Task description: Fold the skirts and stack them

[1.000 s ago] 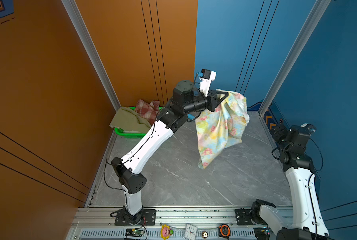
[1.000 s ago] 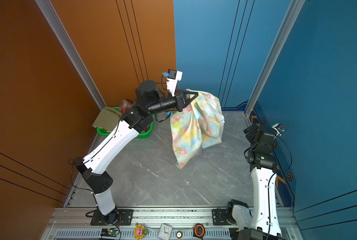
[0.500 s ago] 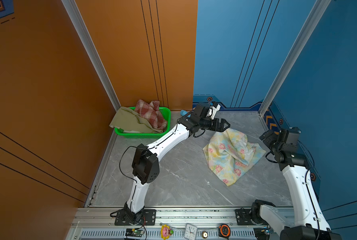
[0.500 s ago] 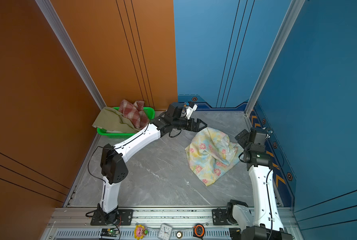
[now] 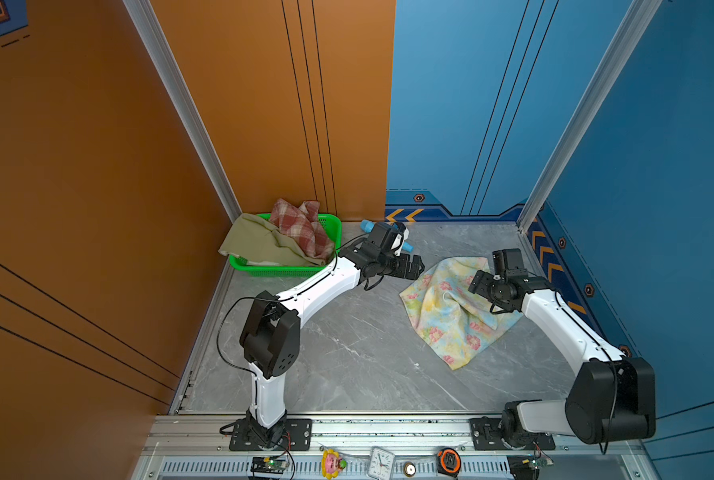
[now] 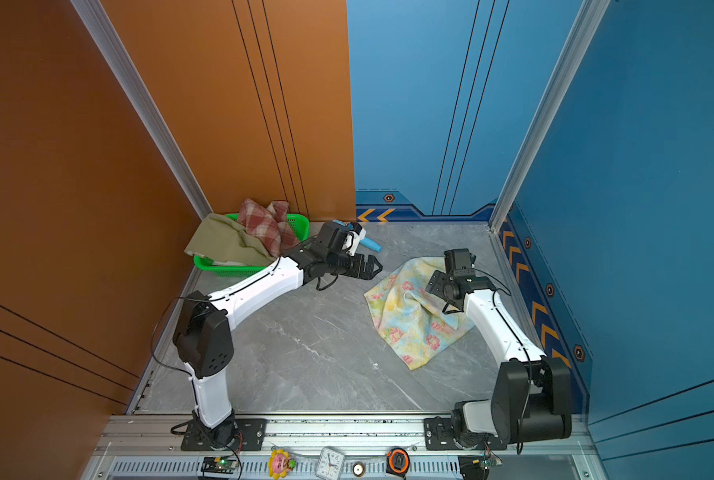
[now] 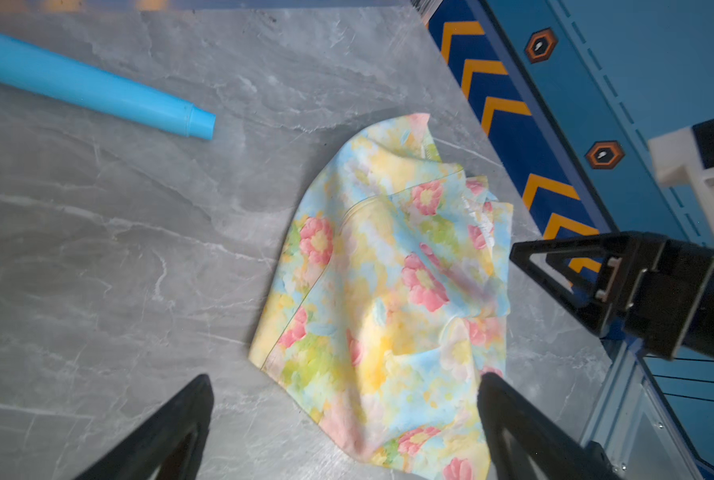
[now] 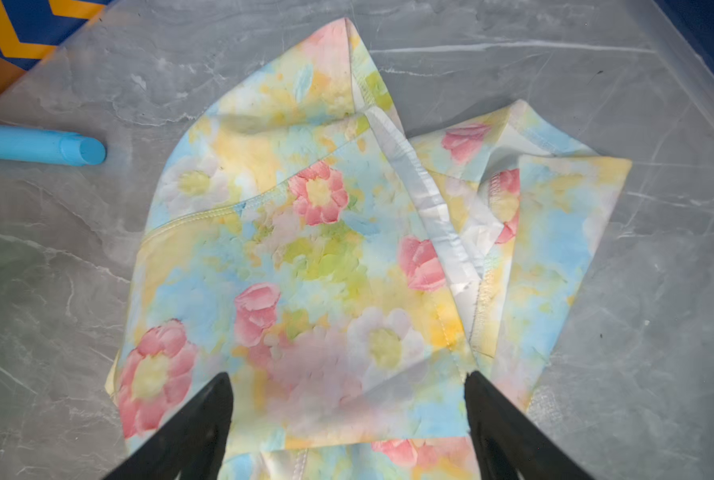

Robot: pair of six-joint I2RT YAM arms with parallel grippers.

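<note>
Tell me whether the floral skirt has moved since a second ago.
Yes. The floral skirt has dropped from the left tool: it hung above the table, and now lies crumpled on it, right of the green basket.

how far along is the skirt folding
Done: the floral skirt lies on the table, crumpled, not folded. In hand: nothing held; the left gripper is open beside it, the right gripper open over it. Left: folding it, plus the plaid skirt and olive skirt in the green basket; no stack yet.

Floral skirt partly behind right arm
</note>
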